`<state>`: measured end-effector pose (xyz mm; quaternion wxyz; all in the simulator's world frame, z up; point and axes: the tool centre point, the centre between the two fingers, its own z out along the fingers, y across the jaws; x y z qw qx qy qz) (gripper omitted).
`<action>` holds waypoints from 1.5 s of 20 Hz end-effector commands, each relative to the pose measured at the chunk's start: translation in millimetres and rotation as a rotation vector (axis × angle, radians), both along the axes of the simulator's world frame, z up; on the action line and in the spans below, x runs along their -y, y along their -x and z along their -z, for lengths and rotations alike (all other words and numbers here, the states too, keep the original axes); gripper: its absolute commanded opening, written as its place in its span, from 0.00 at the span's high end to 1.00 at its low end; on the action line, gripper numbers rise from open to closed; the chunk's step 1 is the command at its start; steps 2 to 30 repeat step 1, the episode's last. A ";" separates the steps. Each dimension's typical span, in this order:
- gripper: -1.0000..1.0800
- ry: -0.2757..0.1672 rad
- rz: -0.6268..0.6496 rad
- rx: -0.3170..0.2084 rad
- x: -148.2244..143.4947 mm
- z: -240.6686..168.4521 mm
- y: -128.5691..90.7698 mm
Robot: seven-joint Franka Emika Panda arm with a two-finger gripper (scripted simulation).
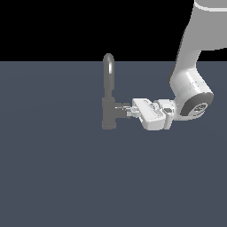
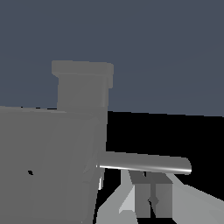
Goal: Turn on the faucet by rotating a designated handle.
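The faucet is a dull grey tap with a tall arched spout and a blocky lower body. It stands mid-floor in the exterior view. A stub with the handle sticks out of the body toward the exterior view's right. My gripper lies level, its fingertips right at the end of that stub. The wrist view shows the faucet body close up, with the handle as a thin shiny rod lying across just past my gripper. The fingers are pressed together with nothing between them. Whether they touch the rod is unclear.
The faucet stands on a flat dark blue-grey floor, with black background beyond it. My white arm comes down from the upper part of the exterior view's right.
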<state>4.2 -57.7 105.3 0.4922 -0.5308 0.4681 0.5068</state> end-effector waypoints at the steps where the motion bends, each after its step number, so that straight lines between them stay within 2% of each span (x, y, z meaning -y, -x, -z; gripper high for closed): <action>1: 1.00 0.001 0.007 -0.045 1.3 32.8 14.4; 30: 1.00 0.001 0.007 -0.045 1.3 32.8 14.4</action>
